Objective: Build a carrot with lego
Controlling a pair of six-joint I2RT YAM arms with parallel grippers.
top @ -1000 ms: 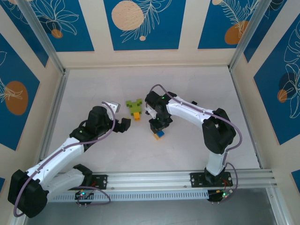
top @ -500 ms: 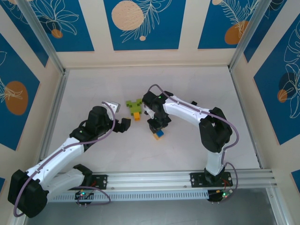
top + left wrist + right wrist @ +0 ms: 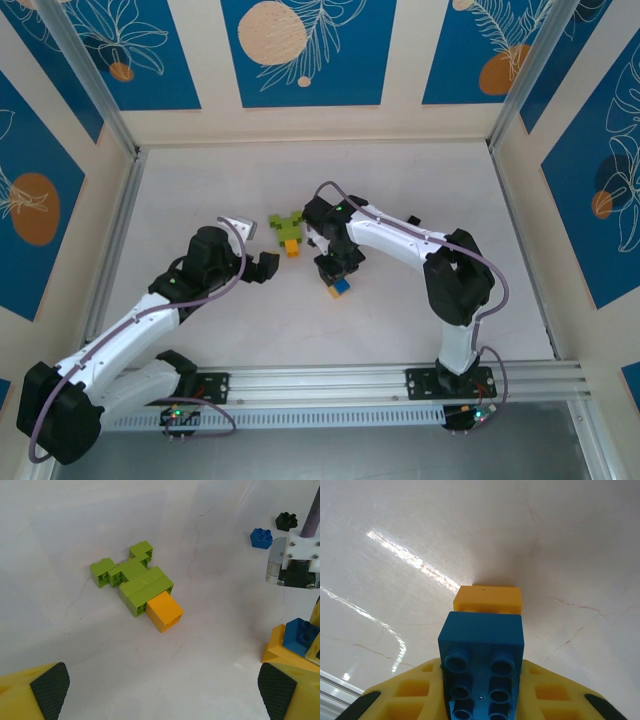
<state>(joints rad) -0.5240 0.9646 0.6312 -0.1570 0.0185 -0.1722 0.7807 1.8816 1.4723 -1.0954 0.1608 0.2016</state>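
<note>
Yellow fingers (image 3: pixel 405 692) of your right gripper (image 3: pixel 482 680) are pinched on a blue brick (image 3: pixel 482 632), its studs facing the wrist camera. An orange brick (image 3: pixel 489 599) sits against the blue one's far end, close to the white table (image 3: pixel 395 530).

Your left gripper (image 3: pixel 160 690) stands spread wide, with nothing between its black pads (image 3: pixel 50 687). From it, in the top view, a lime-green cluster (image 3: pixel 286 224) lies on the table at one o'clock, with an orange block (image 3: pixel 292 248) fixed to its near end. The pinched pair is at about four o'clock.

In the left wrist view, a loose blue brick (image 3: pixel 261 537) and a black brick (image 3: pixel 286 521) sit at two o'clock from the cluster, just beside each other.
</note>
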